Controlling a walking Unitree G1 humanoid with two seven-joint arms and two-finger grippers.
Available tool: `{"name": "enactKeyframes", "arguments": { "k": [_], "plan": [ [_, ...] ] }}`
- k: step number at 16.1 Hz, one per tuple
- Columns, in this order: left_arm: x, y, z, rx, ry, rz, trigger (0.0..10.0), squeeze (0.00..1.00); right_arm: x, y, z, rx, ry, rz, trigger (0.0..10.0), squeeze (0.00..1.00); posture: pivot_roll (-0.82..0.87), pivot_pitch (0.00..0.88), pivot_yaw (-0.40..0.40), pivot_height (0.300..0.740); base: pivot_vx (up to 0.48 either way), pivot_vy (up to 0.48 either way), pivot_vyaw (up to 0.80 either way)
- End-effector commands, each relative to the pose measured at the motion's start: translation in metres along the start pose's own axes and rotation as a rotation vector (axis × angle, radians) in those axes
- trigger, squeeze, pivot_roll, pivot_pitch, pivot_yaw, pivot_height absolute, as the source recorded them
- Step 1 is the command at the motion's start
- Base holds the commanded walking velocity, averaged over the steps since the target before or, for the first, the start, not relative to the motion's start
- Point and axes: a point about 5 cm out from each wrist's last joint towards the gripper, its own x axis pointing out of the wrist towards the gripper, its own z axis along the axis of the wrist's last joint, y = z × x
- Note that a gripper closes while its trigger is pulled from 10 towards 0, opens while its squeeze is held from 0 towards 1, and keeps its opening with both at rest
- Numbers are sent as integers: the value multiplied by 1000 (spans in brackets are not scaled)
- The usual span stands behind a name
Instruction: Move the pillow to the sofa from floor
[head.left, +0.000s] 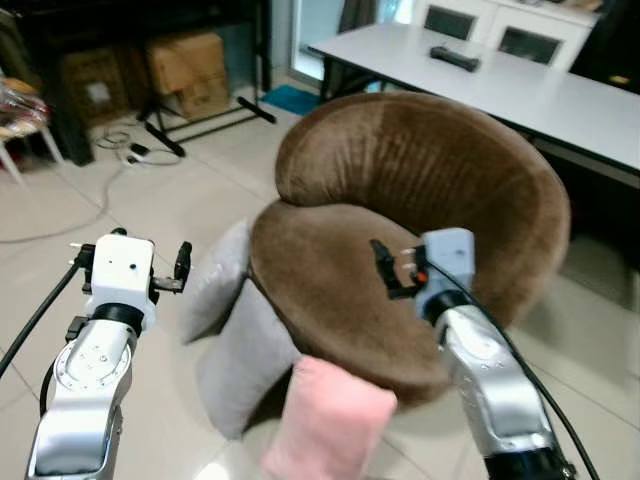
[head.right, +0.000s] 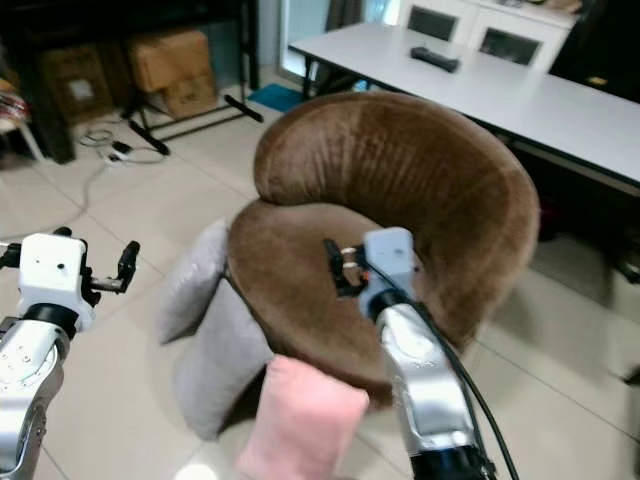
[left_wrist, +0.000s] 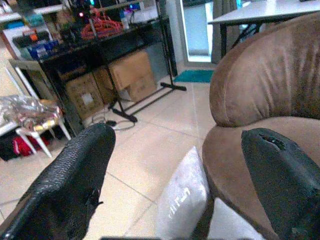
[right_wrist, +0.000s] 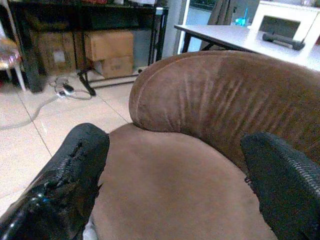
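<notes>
A round brown sofa (head.left: 400, 240) fills the centre of the head views, its curved back rising toward twelve o'clock. Three pillows lean on the tiled floor (head.left: 100, 215) against its base at about seven to nine o'clock: a pale grey pillow (head.left: 215, 280) at the seat's edge, a larger grey pillow (head.left: 245, 365) below it, and a pink pillow (head.left: 330, 420) whose lower end is cut off by the frame. The left gripper (left_wrist: 175, 175) hovers over the floor at nine o'clock of the sofa, fingers spread wide and holding nothing, the pale grey pillow visible between them. The right gripper (right_wrist: 180, 180) hangs above the seat, likewise spread and empty. A white table (head.left: 520, 80) with a dark object (head.left: 455, 58), too small to identify, stands at one o'clock; cardboard boxes (head.left: 185, 70) sit at eleven.
</notes>
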Motion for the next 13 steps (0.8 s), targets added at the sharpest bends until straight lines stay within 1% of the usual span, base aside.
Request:
{"name": "enactKeyframes", "arguments": {
  "k": [1, 2, 4, 5, 7, 9, 11, 12, 13],
  "plan": [
    [0, -9, 7, -8, -52, -23, 10000, 984, -3, -15, 0, 7, -2, -42, 10000, 0, 52, 0, -60, 740, 0, 0, 0],
    [0, -8, 9, -13, -65, -7, 10000, 980, -3, -19, -2, -2, 10, -66, 10000, 0, 52, 0, -61, 740, 0, 0, 0],
    [0, -3, 11, -5, -88, 31, 10000, 976, -3, -24, -6, 17, 26, -114, 10000, 0, 54, 0, -60, 735, 0, 0, 0],
    [0, -2, 11, 1, -89, 31, 10000, 980, -3, -25, -6, 22, 25, -125, 10000, 0, 53, 0, -56, 730, 0, 0, 0],
    [-2, 3, 5, 38, -92, 41, 10000, 980, -3, -28, -7, 38, 28, -139, 10000, 0, 49, 0, -50, 705, 0, 0, 0],
    [-6, 5, 1, 78, -103, 3, 10000, 957, -4, -28, -8, 41, 37, -158, 10000, 0, 44, 0, -44, 681, 0, 0, 0],
    [-6, 6, 0, 66, -103, 15, 10000, 929, -4, -28, -8, 40, 37, -158, 10000, 0, 41, 0, -38, 666, 0, 0, 0],
    [-4, 6, 1, 60, -105, 6, 10000, 886, -5, -28, -9, 40, 41, -160, 10000, 0, 47, 0, -29, 656, 0, 0, 0],
    [-3, 5, 2, 56, -108, 0, 10000, 886, -5, -28, -9, 40, 44, -161, 10000, 0, 47, 0, -29, 651, 0, 0, 0]
  ]
}}
